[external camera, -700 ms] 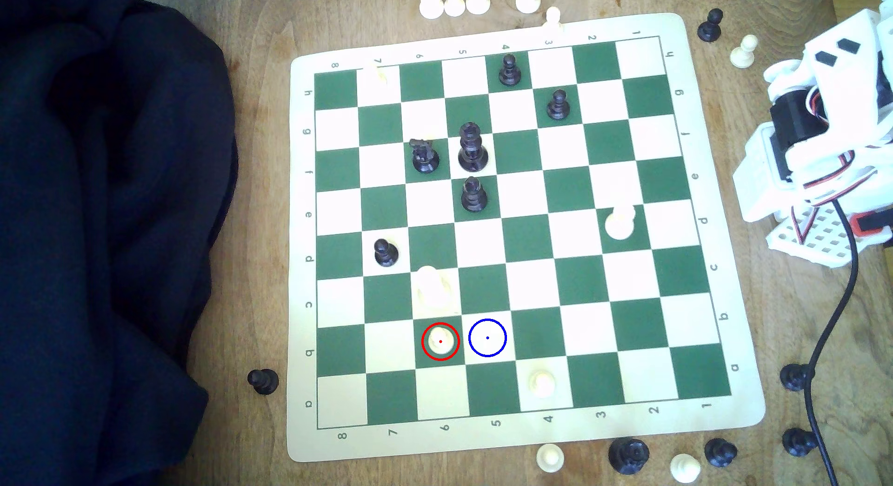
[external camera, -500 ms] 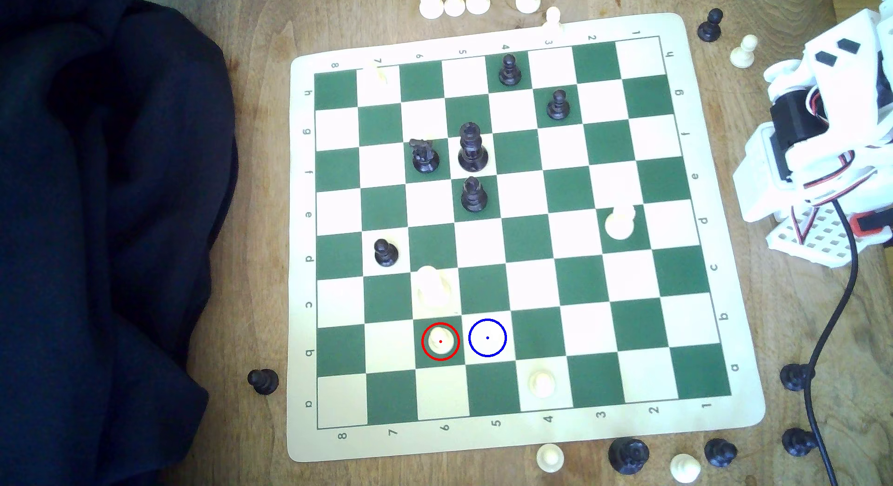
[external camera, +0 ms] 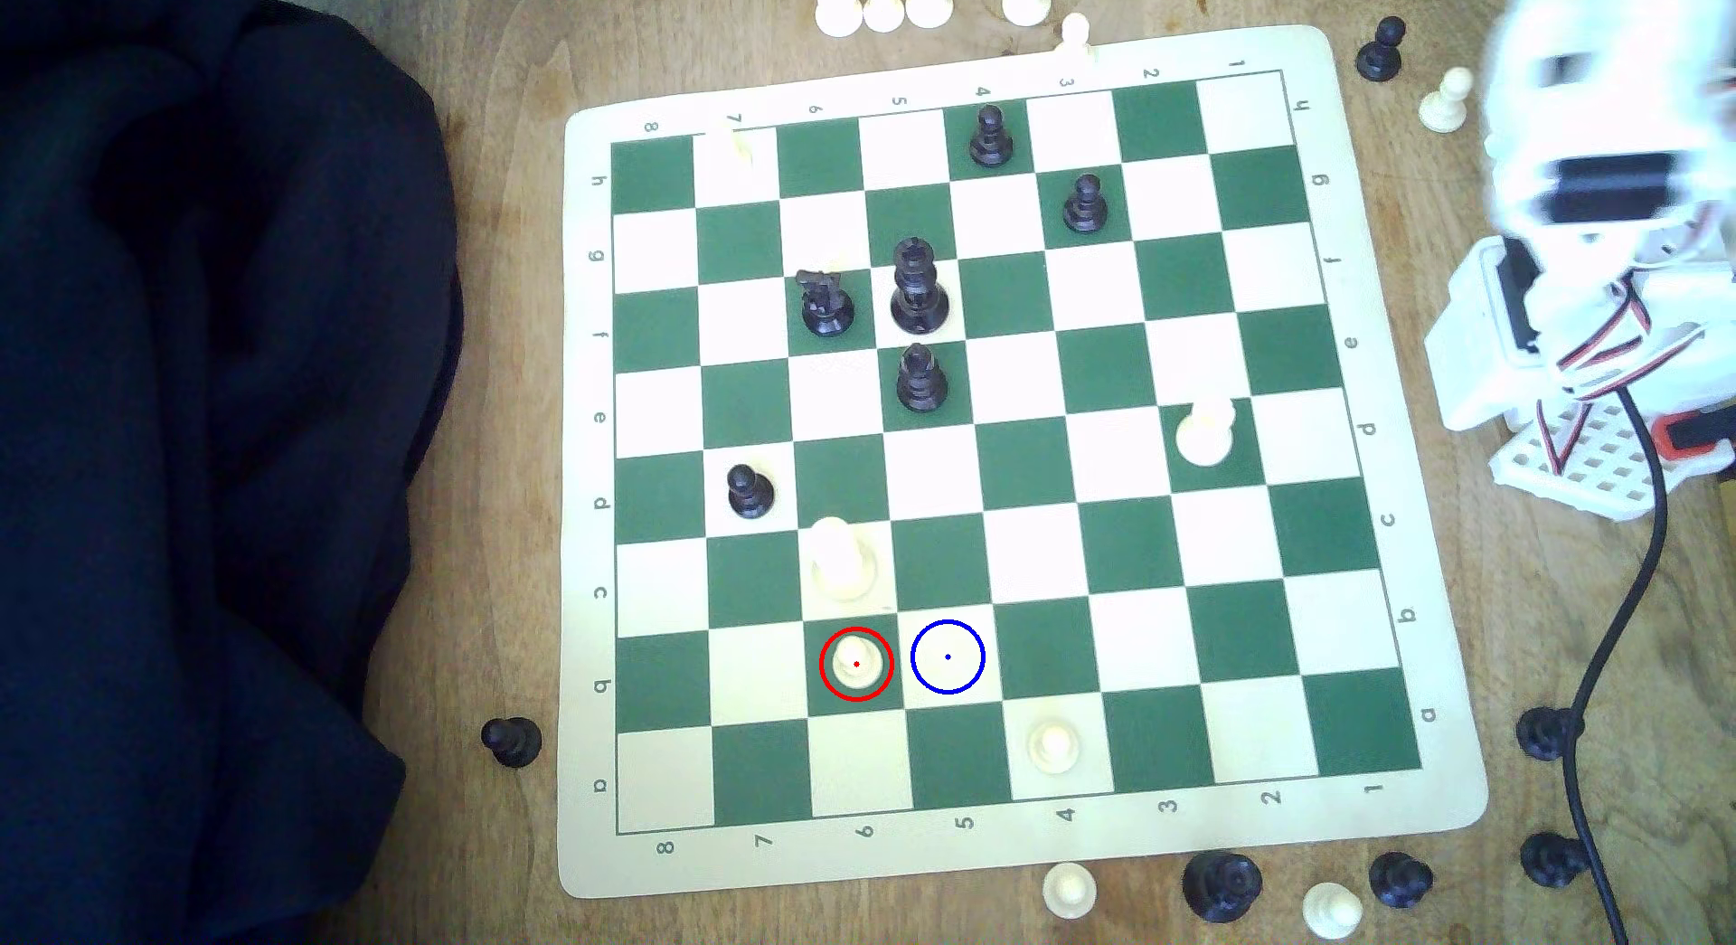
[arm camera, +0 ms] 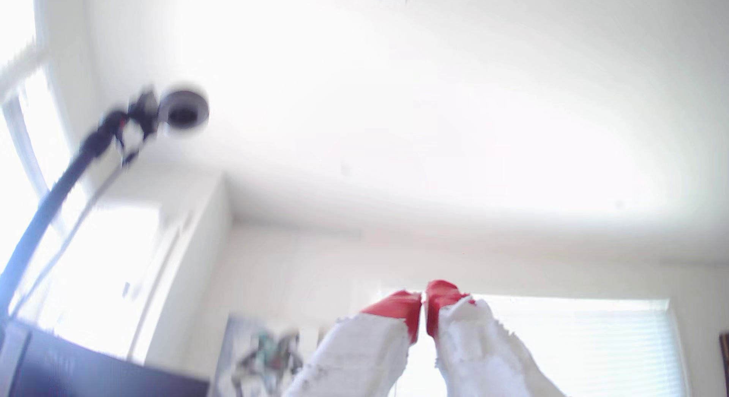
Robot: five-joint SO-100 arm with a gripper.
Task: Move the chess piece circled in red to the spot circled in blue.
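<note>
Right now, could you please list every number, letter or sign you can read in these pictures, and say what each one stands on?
"8 7 6 5 4 3 2 1": near border of the chess mat; repeated along the far border.
"a" to "h": both side borders, turned sideways, some blurred.
Red ring with red dot: around the white pawn.
Blue ring with blue dot: on the white square beside it.
Wrist view: nothing readable; gripper bears no text.

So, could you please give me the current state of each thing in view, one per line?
White pawn: upright on its red-ringed green square, untouched.
Blue-ringed square: vacant.
Taller white piece: upright, one square beyond the pawn.
Gripper: jaws shut, holding nothing, pointed towards the ceiling.
Arm: blurred, beside the board at the exterior view's right.
</note>
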